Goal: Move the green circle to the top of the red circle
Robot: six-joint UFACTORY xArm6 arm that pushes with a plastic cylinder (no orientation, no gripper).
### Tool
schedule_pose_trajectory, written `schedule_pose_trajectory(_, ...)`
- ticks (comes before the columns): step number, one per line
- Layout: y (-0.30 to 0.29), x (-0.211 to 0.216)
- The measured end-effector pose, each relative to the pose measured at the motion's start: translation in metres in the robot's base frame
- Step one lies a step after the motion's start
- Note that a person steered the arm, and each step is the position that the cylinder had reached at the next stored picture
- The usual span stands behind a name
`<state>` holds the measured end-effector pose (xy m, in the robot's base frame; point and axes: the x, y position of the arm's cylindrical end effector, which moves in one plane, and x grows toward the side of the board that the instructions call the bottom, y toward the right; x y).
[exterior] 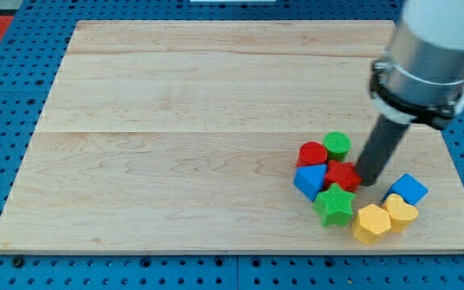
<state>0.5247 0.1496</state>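
Observation:
The green circle (337, 145) sits at the upper right of the red circle (312, 153), touching it. Both lie in a cluster at the view's lower right of the wooden board (176, 121). My tip (367, 180) stands just right of a red block (343, 175), below and to the right of the green circle, a short gap away from it.
A blue block (309, 180) lies below the red circle. A green star (334, 206) lies below the red block. A blue block (408, 189) and a yellow heart-like block (400, 213) lie right of the tip, and a yellow hexagon below it. The board's right edge is near.

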Motion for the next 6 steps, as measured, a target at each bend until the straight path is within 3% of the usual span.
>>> schedule_pose_trajectory(2,0.013,-0.015)
schedule_pose_trajectory(5,0.008,0.003)
schedule_pose_trajectory(6,0.008,-0.073)
